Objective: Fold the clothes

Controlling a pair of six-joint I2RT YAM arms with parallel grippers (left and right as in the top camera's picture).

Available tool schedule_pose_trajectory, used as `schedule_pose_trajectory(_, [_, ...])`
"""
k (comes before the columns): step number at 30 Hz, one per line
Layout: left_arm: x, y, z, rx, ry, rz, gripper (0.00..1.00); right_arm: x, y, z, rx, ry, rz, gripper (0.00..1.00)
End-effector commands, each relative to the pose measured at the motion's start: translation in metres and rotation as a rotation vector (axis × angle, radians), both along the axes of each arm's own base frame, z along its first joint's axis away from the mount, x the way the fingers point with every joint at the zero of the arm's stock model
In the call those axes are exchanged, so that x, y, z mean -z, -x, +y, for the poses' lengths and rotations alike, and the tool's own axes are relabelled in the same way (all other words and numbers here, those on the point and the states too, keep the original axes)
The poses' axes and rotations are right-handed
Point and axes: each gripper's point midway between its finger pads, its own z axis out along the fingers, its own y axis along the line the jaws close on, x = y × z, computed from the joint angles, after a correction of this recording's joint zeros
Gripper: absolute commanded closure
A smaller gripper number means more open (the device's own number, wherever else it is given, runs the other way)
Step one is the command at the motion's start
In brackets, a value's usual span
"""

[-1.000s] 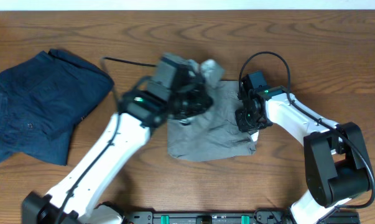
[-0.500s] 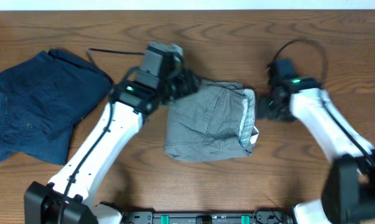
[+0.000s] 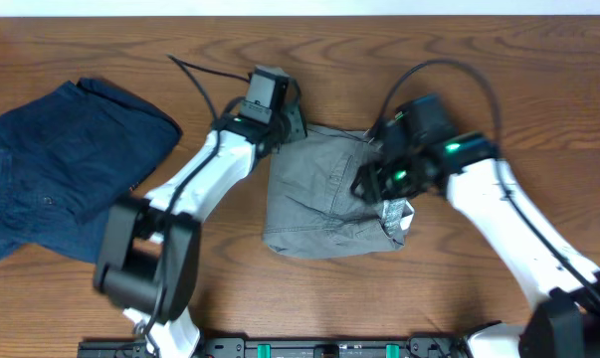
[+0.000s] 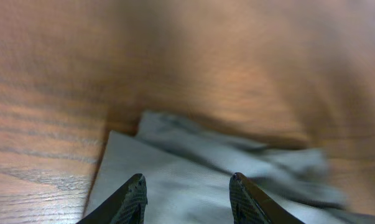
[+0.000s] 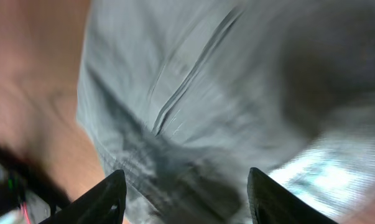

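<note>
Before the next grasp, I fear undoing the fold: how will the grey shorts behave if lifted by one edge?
Probably floppy: the grey shorts lie in soft creases, so a lifted edge would likely sag and unfold. Pushed on the wooden table, they would probably bunch, not slide.

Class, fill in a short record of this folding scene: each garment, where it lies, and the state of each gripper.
Shorts: olive-grey shorts, a compact block mid-table, white patch showing at one corner
Other garment: navy garment, rumpled, apart from the shorts, on the left arm's side
Left gripper: left gripper open, at the shorts' far edge
Right gripper: right gripper open, over the shorts
Surface: wooden table
</note>
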Motion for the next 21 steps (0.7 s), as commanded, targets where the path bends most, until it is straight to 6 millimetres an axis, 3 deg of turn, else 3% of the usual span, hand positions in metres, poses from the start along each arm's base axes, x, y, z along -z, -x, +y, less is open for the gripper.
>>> schedule_pose_trajectory(1, [0.028,0.0,0.006,0.01,-0.057,0.046,0.55,0.033,0.032,0.015,-0.065,0.009,0.112,0.39])
schedule_pose_trajectory(5, [0.06,0.021,0.014,0.012,-0.108,0.171,0.55,0.076,0.056,-0.007,-0.006,0.143,0.215,0.41])
schedule_pose_trajectory(7, [0.07,0.038,0.022,0.012,-0.139,0.25,0.56,0.095,0.057,-0.037,0.064,0.283,0.219,0.41])
schedule_pose_trajectory(10, [0.08,0.073,0.036,0.015,-0.196,0.398,0.72,0.107,0.041,-0.098,0.236,0.554,0.138,0.35])
schedule_pose_trajectory(13, [0.084,0.114,0.047,0.024,-0.234,0.572,0.81,0.099,0.005,-0.137,0.37,0.682,-0.009,0.27])
schedule_pose_trajectory(16, [0.078,0.156,0.043,0.052,-0.184,0.755,0.94,0.091,-0.044,-0.141,0.396,0.612,-0.177,0.27])
schedule_pose_trajectory(19, [0.066,0.191,0.037,0.017,-0.121,0.932,0.94,0.079,-0.083,-0.12,0.339,0.454,-0.314,0.26])
schedule_pose_trajectory(21, [0.055,0.203,0.034,0.014,-0.088,0.986,0.94,0.069,-0.099,-0.106,0.32,0.368,-0.372,0.23])
